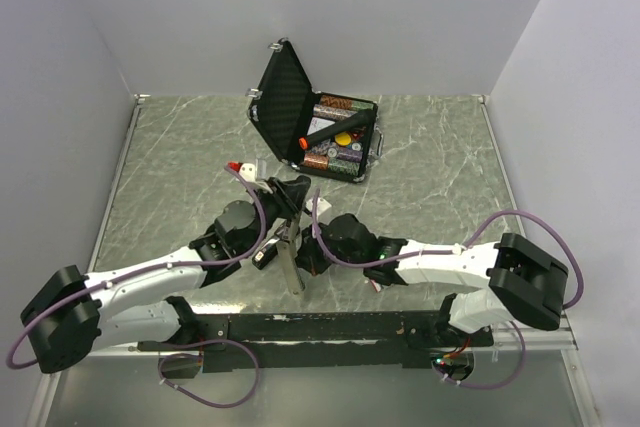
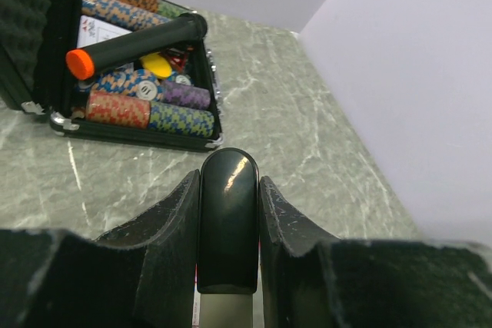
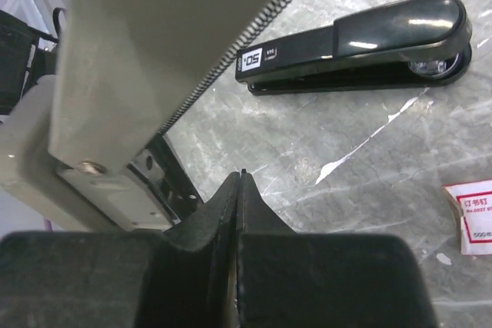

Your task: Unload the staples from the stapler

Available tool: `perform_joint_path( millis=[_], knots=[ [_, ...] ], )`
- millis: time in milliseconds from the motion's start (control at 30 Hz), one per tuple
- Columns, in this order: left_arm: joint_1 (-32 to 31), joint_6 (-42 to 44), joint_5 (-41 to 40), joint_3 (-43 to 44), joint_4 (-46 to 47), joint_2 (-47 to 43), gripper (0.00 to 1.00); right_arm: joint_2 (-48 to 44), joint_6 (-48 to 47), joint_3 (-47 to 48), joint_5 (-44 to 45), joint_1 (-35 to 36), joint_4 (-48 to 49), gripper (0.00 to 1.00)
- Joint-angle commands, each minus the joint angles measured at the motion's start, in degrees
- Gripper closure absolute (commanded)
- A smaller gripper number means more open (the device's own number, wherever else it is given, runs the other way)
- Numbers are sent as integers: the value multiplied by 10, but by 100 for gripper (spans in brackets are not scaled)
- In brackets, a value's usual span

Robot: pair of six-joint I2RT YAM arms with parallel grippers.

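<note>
The stapler (image 2: 228,220) sits at the middle of the counter (image 1: 430,167), just ahead of the two arms. Our left hand (image 2: 228,183) is clamped on it, one finger on each side of its glossy black body. Its grey metal magazine (image 3: 154,44) is swung out from that body, with a coiled spring along one edge. We cannot tell whether its far end touches the counter. Our right hand (image 3: 241,178) is just beside the magazine, fingers pressed together with nothing between them. A second stapler (image 3: 361,36), black and closed, lies flat on the counter near the held stapler, and a small red-and-white packet (image 3: 470,217) lies near it too. Beyond the stapler, away from the arm bases, stands an open black case (image 2: 138,132) of poker chips (image 2: 150,113). A black tube (image 2: 138,42) with an orange end lies across them.
</note>
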Motion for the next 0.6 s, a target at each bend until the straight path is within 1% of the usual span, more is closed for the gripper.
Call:
perform_joint_path(
  millis=[0, 200, 400, 500, 567],
  knots=[
    [-13, 0, -72, 13, 88, 17, 99, -16, 34, -16, -12, 8, 57, 100],
    [-20, -3, -102, 23, 113, 54, 99, -28, 54, -36, -13, 8, 73, 100],
    [-22, 5, -104, 44, 124, 89, 99, -44, 58, -47, -6, 8, 69, 100],
    [-23, 5, -97, 49, 118, 88, 99, -50, 53, -48, 1, 8, 61, 100],
    [-24, 5, -90, 46, 109, 71, 99, -54, 48, -42, 7, 8, 47, 100]
  ],
)
